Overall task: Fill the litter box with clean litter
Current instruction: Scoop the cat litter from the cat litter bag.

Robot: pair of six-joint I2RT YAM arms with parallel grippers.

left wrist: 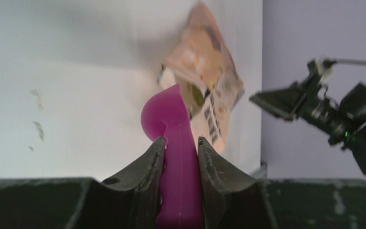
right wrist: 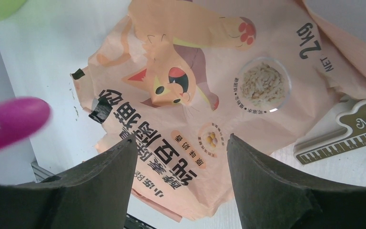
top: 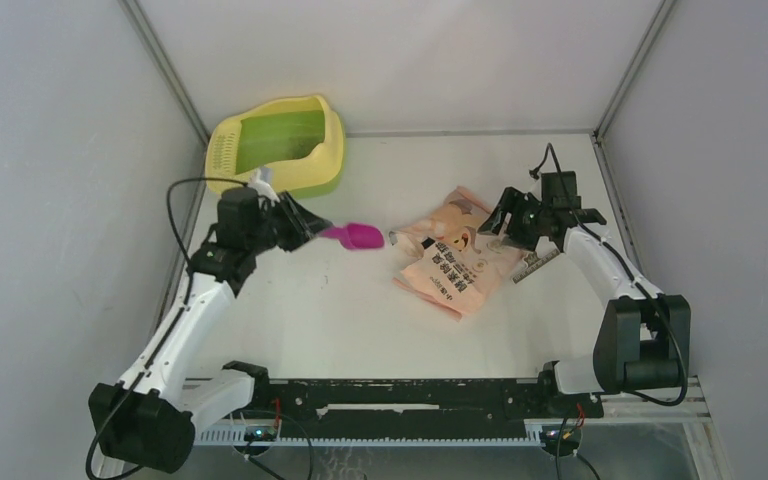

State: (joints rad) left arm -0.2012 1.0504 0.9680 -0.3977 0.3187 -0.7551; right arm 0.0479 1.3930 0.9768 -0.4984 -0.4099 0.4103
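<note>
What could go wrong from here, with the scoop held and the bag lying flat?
The left end effector grips the scoop by its handle alone; it may twist when digging. The bag lies unheld beneath the open right end effector and may slide. The litter box sits well away from the bag, so a full scoop may spill.

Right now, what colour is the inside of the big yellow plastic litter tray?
Green inside the yellow-rimmed plastic litter box, seen best in the top external view.
</note>
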